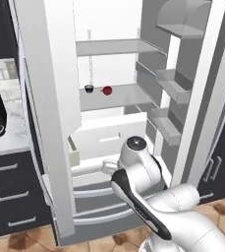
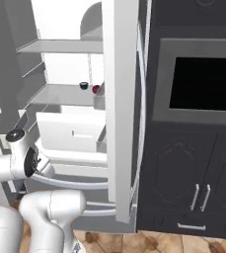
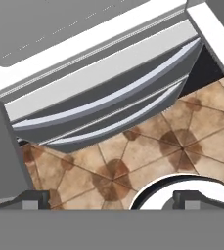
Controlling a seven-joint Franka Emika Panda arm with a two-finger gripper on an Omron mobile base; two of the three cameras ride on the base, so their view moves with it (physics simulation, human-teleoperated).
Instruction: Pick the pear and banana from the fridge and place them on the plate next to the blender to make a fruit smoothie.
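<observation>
So the fridge (image 1: 109,123) is standing wide open and the pear (image 1: 107,90) sits on the middle shelf (image 1: 119,97) toward its back edge, just beside a tiny dark cup (image 1: 89,88) on its left; it's too small and round-looking to say which way its long axis or stem points. In the right base view you can spot the same pear (image 2: 95,89) half tucked behind the door edge, near the shelf's right end. The gripper (image 3: 111,197) hangs released, fingertips (image 3: 35,197) spread wide with nothing between them, aimed down at the brown tiled floor (image 3: 147,146) in front of the fridge's bottom drawers (image 3: 108,105).
</observation>
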